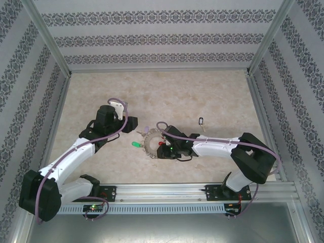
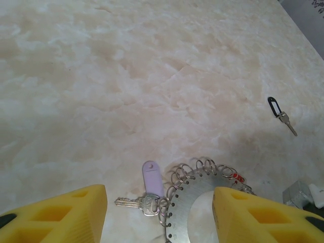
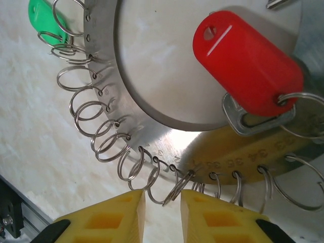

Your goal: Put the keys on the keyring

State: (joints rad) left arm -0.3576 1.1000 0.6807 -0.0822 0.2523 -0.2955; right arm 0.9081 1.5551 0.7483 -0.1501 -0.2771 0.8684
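While the right gripper (image 3: pixel 163 215) is reaching toward the keyring (image 3: pixel 152 129) from the right, its two yellow fingers are standing only a little apart; one small wire loop (image 3: pixel 172 188) of the rim is sitting just at their mouth, and I cannot tell whether it is really being pinched. The red key (image 3: pixel 247 63) is lying just beyond these fingertips, on the right part of the ring, partly over the wide hole and partly over the grey plate; its long axis is running slantwise, with one end of the red tag pointing to the hole and the other end pointing to the rim; a loop seems to be passing through that other end, but I cannot tell if the key is already hanging on it. The left gripper (image 2: pixel 159 202) is hovering at the far left side of the ring with its jaws wide open and holding nothing; the fringed rim is lying far below its fingers. In my judgement the right arm is clearly the nearer one to the red key; the coming move is depending on this loop facing the key's metal end.
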